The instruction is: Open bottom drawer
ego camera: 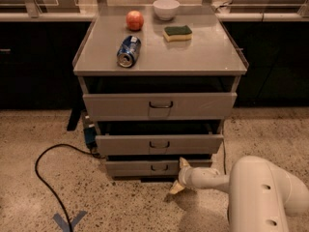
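Speckled floor (pixel 43 129) under grey cabinet (pixel 159 57). Found bottom drawer (pixel 130 168) lowest of three. Found gripper (pixel 179 176) just right of its handle (pixel 159 167), seemingly spread, holding nothing; set low, presumably for hooking that loop.

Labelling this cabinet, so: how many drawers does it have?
3: top drawer highest, middle drawer below it, bottom drawer lowest. None seems hidden. The gripper is at the bottom drawer's front, right of centre.
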Available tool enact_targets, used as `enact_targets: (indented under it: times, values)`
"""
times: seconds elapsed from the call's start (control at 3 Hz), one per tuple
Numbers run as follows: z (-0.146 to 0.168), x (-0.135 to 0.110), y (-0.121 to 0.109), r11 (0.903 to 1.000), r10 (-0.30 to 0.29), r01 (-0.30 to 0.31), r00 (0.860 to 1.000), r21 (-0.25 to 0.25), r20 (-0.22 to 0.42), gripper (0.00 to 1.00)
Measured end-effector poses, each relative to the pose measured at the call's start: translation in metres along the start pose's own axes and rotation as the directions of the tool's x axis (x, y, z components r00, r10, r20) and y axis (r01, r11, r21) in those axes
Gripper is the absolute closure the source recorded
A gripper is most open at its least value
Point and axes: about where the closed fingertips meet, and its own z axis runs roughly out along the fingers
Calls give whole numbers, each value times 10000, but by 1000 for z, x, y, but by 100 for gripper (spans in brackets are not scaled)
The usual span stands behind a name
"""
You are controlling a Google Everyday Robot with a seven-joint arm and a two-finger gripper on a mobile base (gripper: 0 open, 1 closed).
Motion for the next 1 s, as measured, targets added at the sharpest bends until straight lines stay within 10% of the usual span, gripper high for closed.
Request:
enact_targets:
  times: [1.0]
  values:
    - [3, -4, -21, 9987, -303, 270, 9967, 441, 752, 0]
